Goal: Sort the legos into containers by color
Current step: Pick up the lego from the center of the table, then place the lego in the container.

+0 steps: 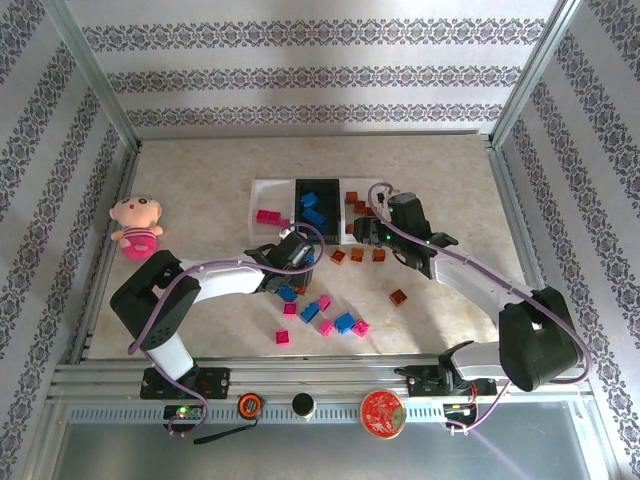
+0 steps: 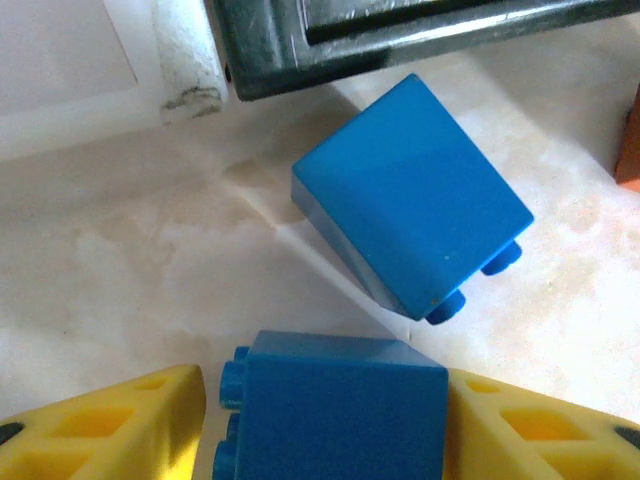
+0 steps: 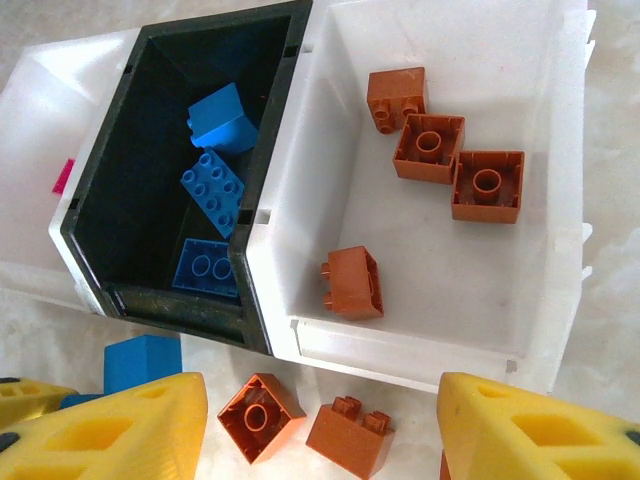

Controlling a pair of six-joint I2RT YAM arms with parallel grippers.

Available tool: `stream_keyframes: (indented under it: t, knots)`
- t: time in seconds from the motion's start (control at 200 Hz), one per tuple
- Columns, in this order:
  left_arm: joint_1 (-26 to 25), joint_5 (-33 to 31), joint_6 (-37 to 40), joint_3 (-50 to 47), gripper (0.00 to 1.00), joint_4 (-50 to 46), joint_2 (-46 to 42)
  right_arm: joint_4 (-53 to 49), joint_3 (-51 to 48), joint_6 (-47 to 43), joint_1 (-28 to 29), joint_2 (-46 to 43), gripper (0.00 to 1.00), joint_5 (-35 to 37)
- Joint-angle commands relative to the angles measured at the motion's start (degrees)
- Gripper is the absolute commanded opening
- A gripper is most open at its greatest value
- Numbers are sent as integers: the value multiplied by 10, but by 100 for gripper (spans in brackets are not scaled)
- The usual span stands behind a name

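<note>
as the left hand [image 2: 325, 388] pinches a blue lego [image 2: 345, 425] by its studs, it could twist loose before the black container [image 2: 400, 30]; right hand [image 3: 320, 392] wide, empty.

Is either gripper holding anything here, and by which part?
The left gripper pinches a blue lego across its studded face and the opposite face. The right gripper holds nothing.

Pink plush doll [image 1: 136, 227] at left
</note>
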Motion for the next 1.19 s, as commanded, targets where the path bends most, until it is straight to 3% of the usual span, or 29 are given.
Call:
stream_keyframes:
  t: [0.0, 0.225, 0.415, 0.53, 0.819, 1.014, 1.189]
  knots:
    - [6, -11, 20, -18, 58, 45, -1, 7, -14, 10, 1, -17, 63, -7]
    - [7, 0, 15, -31, 41, 38, -29, 6, -35, 13, 1, -43, 63, -1]
    - [7, 2, 7, -51, 39, -5, -160, 6, -54, 17, 0, -70, 63, 0]
    - [7, -1, 21, -11, 39, -27, -184, 5, -69, 20, 0, -88, 63, 0]
    - [73, 81, 15, 201, 38, -21, -17, -19, -100, 25, 1, -129, 63, 8]
    - [109, 97, 9, 340, 38, -61, 114, -35, -122, 27, 4, -156, 63, 6]
    - [115, 106, 12, 437, 51, -103, 182, -54, -138, 31, 9, -171, 64, 5]
